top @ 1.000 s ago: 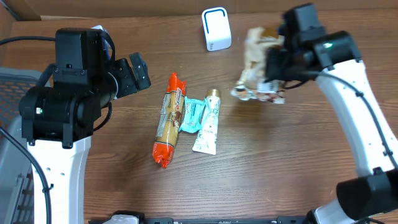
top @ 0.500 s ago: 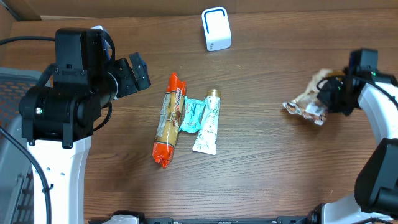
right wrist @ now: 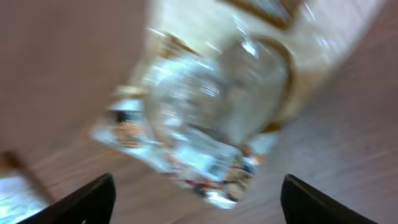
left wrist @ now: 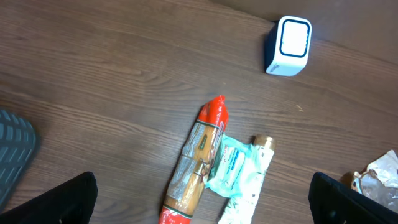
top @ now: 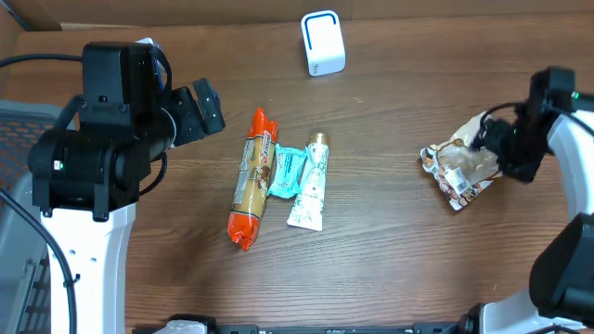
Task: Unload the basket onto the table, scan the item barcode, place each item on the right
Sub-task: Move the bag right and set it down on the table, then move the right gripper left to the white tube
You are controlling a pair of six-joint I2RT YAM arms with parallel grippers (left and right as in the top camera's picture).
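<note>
1 snack bag (top: 459, 169), probably scanned, is lying at 3 o'clock under the released right tool (top: 497, 153); sausage (top: 251, 181), sachet (top: 288, 172) and tube (top: 311, 186) are waiting; left tool (top: 209, 109) is gaping empty.

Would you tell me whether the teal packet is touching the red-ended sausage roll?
Touching. The left wrist view shows the teal packet overlapping the edge of the sausage roll, with no gap between them.

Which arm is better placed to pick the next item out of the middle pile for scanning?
Probably left. The left gripper, open and empty, is near the sausage and tube, both in its wrist view. The right gripper is far off to the right, by the snack bag.
</note>
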